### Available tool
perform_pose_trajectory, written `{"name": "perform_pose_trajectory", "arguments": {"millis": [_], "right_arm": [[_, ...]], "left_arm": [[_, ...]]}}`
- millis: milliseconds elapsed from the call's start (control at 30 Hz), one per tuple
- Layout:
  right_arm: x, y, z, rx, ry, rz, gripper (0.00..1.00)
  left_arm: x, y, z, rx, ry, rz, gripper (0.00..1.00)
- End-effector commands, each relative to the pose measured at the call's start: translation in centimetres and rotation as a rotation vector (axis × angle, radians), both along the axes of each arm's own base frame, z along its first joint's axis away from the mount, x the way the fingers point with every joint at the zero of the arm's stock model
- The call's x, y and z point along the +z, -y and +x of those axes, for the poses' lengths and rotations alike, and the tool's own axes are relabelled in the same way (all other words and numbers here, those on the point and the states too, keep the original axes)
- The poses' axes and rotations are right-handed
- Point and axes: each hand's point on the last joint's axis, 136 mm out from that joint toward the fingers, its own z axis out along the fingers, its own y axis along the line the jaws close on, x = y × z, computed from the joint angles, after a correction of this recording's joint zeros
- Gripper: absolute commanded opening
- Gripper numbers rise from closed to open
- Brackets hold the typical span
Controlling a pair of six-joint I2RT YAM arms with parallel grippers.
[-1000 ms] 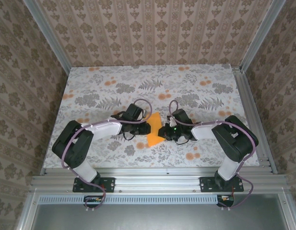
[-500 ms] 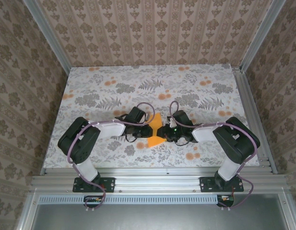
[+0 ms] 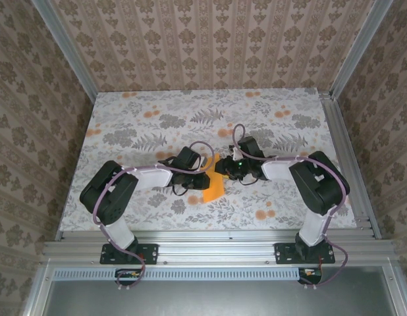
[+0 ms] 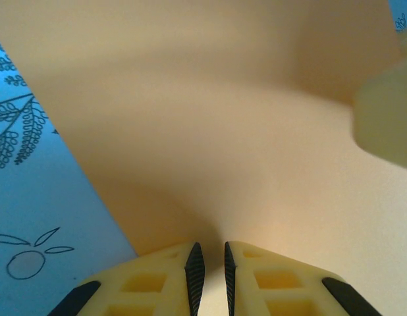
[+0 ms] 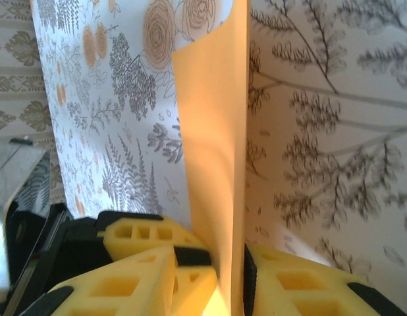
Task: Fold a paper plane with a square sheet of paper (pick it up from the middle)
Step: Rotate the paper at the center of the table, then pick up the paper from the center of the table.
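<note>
Floral tabletop (image 3: 137, 112); orange paper (image 3: 213, 189) under near-closed left gripper (image 4: 210, 268), right gripper (image 5: 218, 262) slightly parted around it.

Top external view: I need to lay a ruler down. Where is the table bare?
Bare: the table along the back wall. Crowded: mid-table, where the left end effector and right end effector meet at the square sheet of paper.

The sheet of paper (image 3: 213, 188) is sitting near the middle of the table (image 3: 124, 118), the left gripper (image 3: 205, 179) meeting it at 9 o'clock, the right gripper (image 3: 223, 168) at 1 o'clock.
</note>
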Motion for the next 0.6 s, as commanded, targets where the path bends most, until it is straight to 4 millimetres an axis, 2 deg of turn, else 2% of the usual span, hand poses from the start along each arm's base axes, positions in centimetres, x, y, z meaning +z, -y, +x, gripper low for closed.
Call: {"name": "perform_pose_trajectory", "arguments": {"millis": [0,133,267,400,567], "right_arm": [[-1.0,-0.1,-0.1,0.06,-0.032,-0.022,0.34],[-1.7,-0.1,0.0,0.088,-0.049,-0.048,0.27],[-1.4,0.0,-0.2,0.101,-0.043,-0.05,0.16],[-0.1,0.1,-0.5,0.105,-0.026,-0.036,0.07],[2.6,0.1,-0.5,0.082,0.017,0.0,0.03]], "left_arm": [[-4.8,-3.7,-3.7,-0.029,-0.134,0.179,0.21],[-4.3,-3.5,-3.5,-0.032,-0.124,0.166,0.22],[-3.0,-3.0,-3.0,-0.026,-0.098,0.135,0.23],[-0.7,-2.2,-2.0,-0.011,-0.059,0.075,0.26],[4.0,-1.4,-0.2,0.018,0.021,-0.014,0.37]]}}
